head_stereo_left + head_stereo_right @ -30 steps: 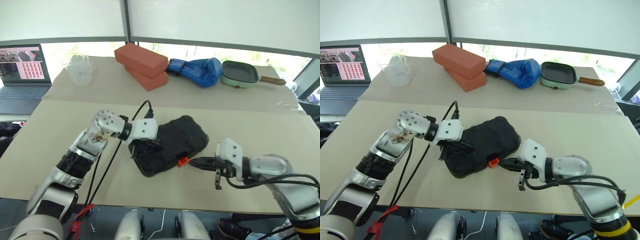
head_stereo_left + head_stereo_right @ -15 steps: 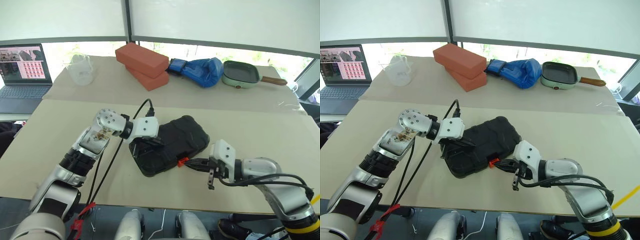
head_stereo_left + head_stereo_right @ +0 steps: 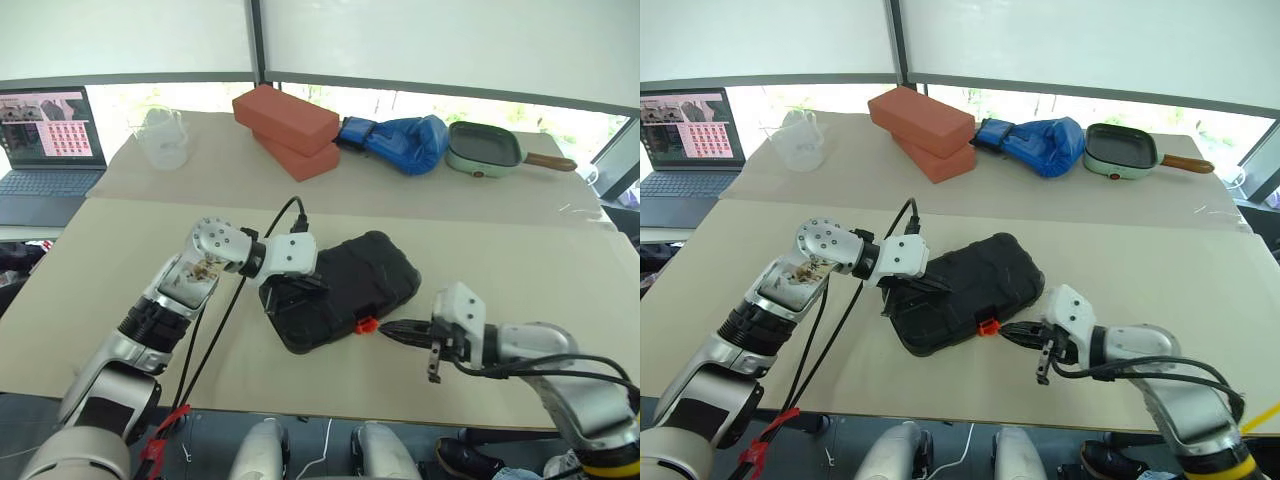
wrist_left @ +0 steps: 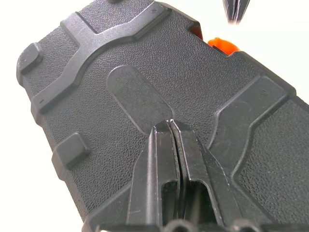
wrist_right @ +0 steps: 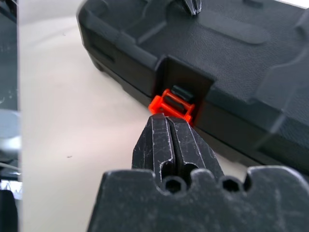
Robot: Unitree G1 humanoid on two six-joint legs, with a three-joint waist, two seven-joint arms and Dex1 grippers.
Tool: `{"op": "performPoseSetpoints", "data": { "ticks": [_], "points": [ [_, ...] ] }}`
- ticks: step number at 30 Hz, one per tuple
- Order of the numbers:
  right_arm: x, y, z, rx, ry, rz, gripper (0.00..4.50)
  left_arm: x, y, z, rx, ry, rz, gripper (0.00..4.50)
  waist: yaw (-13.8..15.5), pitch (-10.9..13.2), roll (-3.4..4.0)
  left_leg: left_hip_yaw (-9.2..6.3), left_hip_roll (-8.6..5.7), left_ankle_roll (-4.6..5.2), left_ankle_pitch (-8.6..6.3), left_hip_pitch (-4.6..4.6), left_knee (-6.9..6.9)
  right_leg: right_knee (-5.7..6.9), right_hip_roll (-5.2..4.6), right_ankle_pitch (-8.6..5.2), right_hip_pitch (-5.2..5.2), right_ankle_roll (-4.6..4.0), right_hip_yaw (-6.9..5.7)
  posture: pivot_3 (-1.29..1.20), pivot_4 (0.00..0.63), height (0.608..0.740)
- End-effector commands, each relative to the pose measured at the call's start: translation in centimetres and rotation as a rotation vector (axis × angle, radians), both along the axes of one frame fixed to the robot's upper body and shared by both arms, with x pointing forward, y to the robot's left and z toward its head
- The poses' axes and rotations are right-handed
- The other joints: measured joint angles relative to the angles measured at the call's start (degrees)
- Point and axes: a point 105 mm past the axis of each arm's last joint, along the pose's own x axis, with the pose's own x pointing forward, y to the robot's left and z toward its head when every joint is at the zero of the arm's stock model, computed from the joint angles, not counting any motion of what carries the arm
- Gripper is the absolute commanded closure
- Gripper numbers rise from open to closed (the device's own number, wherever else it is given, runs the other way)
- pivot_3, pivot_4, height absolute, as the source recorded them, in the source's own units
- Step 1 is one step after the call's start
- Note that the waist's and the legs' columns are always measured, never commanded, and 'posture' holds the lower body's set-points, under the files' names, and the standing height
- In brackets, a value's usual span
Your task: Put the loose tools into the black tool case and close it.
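Black tool case (image 3: 338,290) seen lid-up on worktop (image 3: 500,250), centre. Left end effector (image 4: 170,126) pressed together, tips laid on textured lid. Right end effector (image 5: 168,123) pressed together, tips just beside orange latch (image 5: 172,103). Case judged stiff moulded plastic, grippy surface, moderately heavy; best handled by lid pressure and latch push. No legible writing on case.
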Motion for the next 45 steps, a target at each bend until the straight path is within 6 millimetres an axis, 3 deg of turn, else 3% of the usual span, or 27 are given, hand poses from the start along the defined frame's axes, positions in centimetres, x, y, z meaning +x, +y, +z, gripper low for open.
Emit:
{"op": "performPoseSetpoints", "data": {
  "ticks": [1, 6, 11, 16, 20, 25, 37, 45],
  "points": [
    [-0.7, -0.1, -1.0, -0.021, 0.025, -0.004, 4.50, 0.0, 0.8, -1.5, 0.056, 0.032, 0.029, 4.41, 0.0, 0.0, 0.00, 0.00, 0.00, 0.00, 0.00, 0.01, 0.00, 0.00, 0.00, 0.00, 0.01, 0.00, 0.00, 0.00, 0.150, 0.738],
    [0.6, 1.2, -3.6, -0.026, 0.051, -0.051, 4.50, 0.1, 0.3, -1.5, 0.059, 0.025, 0.013, 4.41, -0.1, 0.0, -0.01, 0.01, -0.01, 0.00, 0.00, 0.04, -0.01, 0.01, 0.02, 0.00, 0.00, -0.01, 0.01, 0.00, 0.150, 0.738],
    [2.0, 2.4, -4.6, -0.018, 0.032, -0.075, 4.50, 0.2, -0.1, -1.2, 0.057, 0.020, 0.000, 4.41, 0.0, 0.0, -0.01, 0.02, -0.06, 0.00, 0.00, -0.02, 0.01, -0.03, -0.04, -0.02, -0.01, 0.03, 0.01, 0.00, 0.150, 0.738],
    [3.8, 2.8, -3.2, 0.052, -0.064, -0.137, 4.50, 0.2, -0.2, -1.2, 0.058, 0.019, -0.006, 4.41, 0.0, 0.0, 0.00, 0.02, -0.05, 0.00, 0.00, 0.01, 0.01, -0.02, -0.02, -0.01, 0.01, 0.03, 0.01, 0.00, 0.150, 0.738],
    [3.1, 3.2, -0.6, 0.154, -0.128, -0.122, 4.50, 0.0, -0.4, -1.8, 0.064, 0.027, -0.014, 4.41, -0.1, 0.0, 0.01, 0.02, -0.03, 0.00, 0.00, 0.00, 0.01, 0.02, 0.00, 0.00, -0.02, 0.02, 0.02, 0.00, 0.150, 0.738],
    [2.7, 3.3, 0.9, 0.198, -0.166, -0.130, 4.50, 0.0, -0.6, -2.2, 0.062, 0.035, -0.016, 4.41, -0.2, 0.0, 0.01, 0.02, -0.02, 0.00, 0.00, -0.04, 0.01, 0.01, -0.01, 0.00, -0.05, 0.02, 0.02, 0.00, 0.150, 0.738],
    [2.0, 2.3, -0.6, 0.139, -0.144, -0.143, 4.50, 0.0, -1.0, -2.6, 0.067, 0.031, -0.034, 4.41, -0.9, 0.0, 0.01, 0.01, 0.00, 0.00, 0.00, -0.02, -0.03, -0.01, 0.08, -0.02, -0.05, -0.03, 0.02, 0.00, 0.150, 0.738],
    [2.9, 2.9, -0.7, 0.150, -0.146, -0.149, 4.50, 0.2, -0.9, -2.7, 0.065, 0.031, -0.028, 4.41, -0.8, 0.0, 0.01, 0.00, 0.01, 0.00, 0.00, 0.00, -0.03, -0.01, 0.07, -0.02, -0.04, -0.03, 0.02, 0.00, 0.150, 0.738]
  ]
}}
